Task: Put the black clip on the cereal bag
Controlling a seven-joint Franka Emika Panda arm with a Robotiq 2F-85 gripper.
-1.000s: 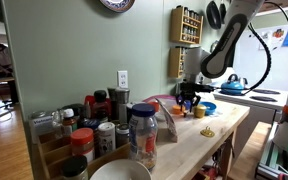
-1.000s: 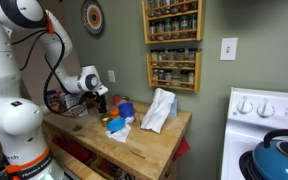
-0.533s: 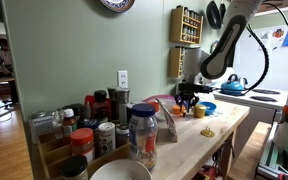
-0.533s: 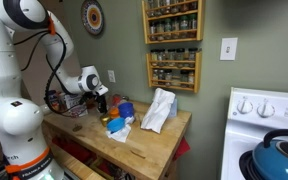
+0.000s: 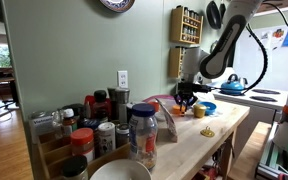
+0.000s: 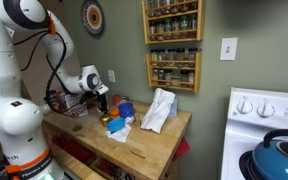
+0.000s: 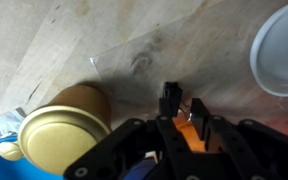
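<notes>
Our tool (image 7: 184, 122) grips the black clip (image 7: 170, 96). We should carry it steadily to the top of the cereal bag (image 6: 159, 108).

White bowl (image 7: 282, 45) cut by wrist view's edge, black clip (image 7: 170, 98) partly behind claw (image 7: 184, 122)

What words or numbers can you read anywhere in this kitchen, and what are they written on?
Robot arm: "FRANKA".
Wall clock: face too small to read any numbers.
Spice jars on the wall rack: labels too blurred.
Counter jars: labels too blurred.
Black clip in the end effector: no writing visible.
</notes>
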